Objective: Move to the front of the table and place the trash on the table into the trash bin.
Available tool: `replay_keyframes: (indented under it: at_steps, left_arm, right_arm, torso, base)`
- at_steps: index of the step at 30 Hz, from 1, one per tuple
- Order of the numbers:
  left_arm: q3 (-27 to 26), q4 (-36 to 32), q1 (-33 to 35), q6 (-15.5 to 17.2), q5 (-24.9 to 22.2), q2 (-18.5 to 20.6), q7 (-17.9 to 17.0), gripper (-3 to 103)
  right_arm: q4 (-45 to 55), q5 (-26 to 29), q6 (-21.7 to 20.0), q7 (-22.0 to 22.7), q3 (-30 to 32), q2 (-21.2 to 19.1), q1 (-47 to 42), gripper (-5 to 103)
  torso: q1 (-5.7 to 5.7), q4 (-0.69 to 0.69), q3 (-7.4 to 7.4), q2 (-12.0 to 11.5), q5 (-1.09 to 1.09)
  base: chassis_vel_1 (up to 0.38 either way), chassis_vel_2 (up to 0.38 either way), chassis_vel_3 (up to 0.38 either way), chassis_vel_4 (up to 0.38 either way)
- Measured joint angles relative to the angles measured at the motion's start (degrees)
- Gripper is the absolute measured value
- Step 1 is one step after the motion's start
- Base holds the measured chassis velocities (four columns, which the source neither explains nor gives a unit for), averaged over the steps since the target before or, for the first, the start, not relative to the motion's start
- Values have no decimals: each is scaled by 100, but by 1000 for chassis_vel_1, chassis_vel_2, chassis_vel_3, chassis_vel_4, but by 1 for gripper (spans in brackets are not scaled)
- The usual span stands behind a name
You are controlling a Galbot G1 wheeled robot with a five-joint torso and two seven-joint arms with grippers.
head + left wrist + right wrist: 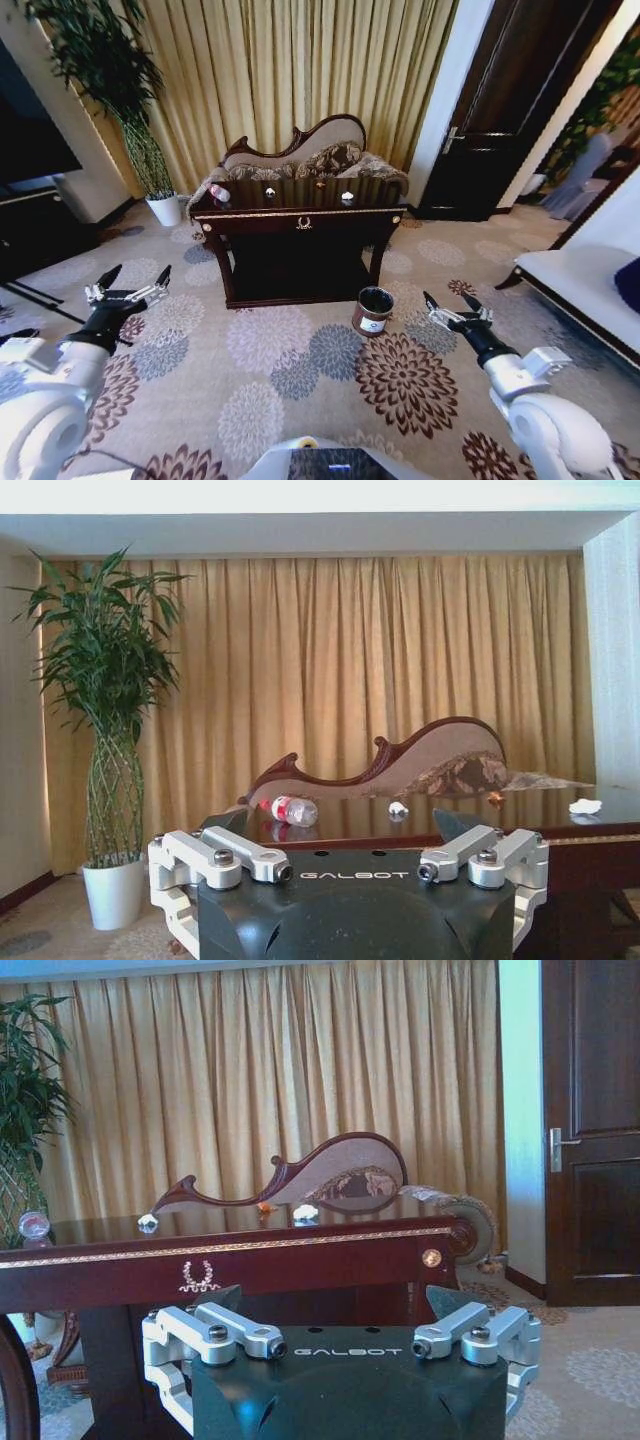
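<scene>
Table (300, 222) ahead, trash (219, 193) on top; floral carpet (290, 370), gold curtains (300, 60).

The bench (300, 222) is standing ahead on the flowered carpet (300, 370), in front of a sofa (310, 155) and gold curtains (300, 70). On its top, a bottle (219, 193) is lying at the left end, with 2 white paper bits (268, 193) (347, 197) and a tiny orange piece (320, 184) further right. The bin (373, 310) is sitting on the carpet near the bench's front right leg. A potted plant (150, 150) is standing to the left. The left end effector (133, 283) is hovering low on the left with fingers spread; the right end effector (449, 305) is hovering right of the bin, fingers also apart.
</scene>
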Motion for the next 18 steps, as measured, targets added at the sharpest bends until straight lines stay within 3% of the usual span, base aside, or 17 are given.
replay_keyframes:
  at_steps: [18]
  left_arm:
    - [-15,-57,36,-16,20,-78,7,100]
  right_arm:
    - [26,22,33,-74,20,6,-62,100]
  torso:
    - [-1,0,0,0,-1]
  base:
    - [-152,152,157,-156]
